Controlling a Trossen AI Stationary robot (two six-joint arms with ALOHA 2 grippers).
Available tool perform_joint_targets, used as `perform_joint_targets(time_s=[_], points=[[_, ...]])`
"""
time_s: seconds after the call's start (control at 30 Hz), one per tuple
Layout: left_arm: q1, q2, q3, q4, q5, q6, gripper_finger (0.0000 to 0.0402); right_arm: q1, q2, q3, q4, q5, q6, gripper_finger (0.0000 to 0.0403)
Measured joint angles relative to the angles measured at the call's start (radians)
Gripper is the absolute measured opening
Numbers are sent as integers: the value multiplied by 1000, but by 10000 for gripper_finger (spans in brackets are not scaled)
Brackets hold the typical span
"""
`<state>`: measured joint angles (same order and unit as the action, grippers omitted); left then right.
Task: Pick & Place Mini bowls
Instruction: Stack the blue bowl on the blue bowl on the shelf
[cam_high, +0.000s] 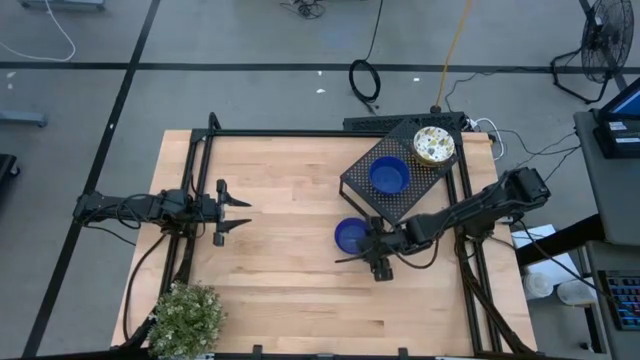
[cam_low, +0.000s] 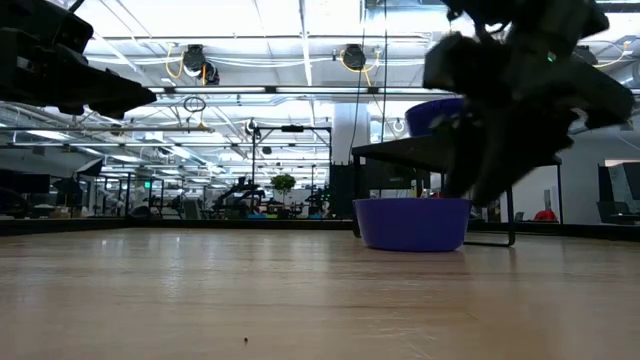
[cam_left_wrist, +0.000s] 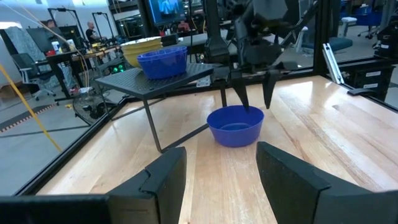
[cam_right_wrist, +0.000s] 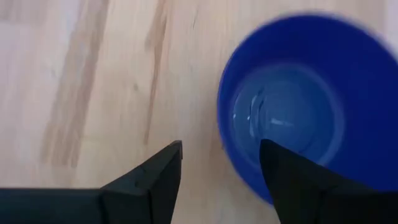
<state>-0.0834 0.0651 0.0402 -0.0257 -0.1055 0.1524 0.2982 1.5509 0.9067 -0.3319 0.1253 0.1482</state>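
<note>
Right gripper (cam_high: 373, 255): fingers (cam_right_wrist: 155, 177) spread apart, holding nothing; right of centre in the high view, pointing down at the near rim of a blue bowl. In the right wrist view one finger sits over the bowl's rim, the other over bare wood; whether either touches the bowl cannot be told.
Left gripper (cam_high: 237, 215): fingers (cam_left_wrist: 163, 177) spread apart, empty; left of centre in the high view, well apart from the bowls, facing toward them.
Blue bowl on worktop (cam_high: 350, 236): upright on the wood, right of centre in the high view, just in front of the black perforated stand's lower corner; empty inside.
Blue bowl on stand (cam_high: 388, 176): upright on the stand's top, upper right of the high view.
Cream speckled bowl (cam_high: 434, 146): on the stand's far corner, upper right of the high view, beside the blue one; whether it is a single bowl or a stack cannot be told.
Black perforated stand (cam_high: 365, 190): raised on legs, set at an angle at the worktop's upper right.
Worktop (cam_high: 280, 290): pale wood planks in a black frame.
Potted plant (cam_high: 186, 318): lower left corner of the worktop in the high view.
</note>
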Motion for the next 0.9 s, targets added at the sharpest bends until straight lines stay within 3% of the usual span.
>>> perform_joint_targets(time_s=[0.23,0.43,0.9], points=[[0,0,0,0,0,0,198,-1,0,-72,24,0,17,190],[0,0,0,0,0,0,198,7,0,-76,26,-104,47,174],[0,0,0,0,0,0,198,134,0,-76,24,-179,154,107]])
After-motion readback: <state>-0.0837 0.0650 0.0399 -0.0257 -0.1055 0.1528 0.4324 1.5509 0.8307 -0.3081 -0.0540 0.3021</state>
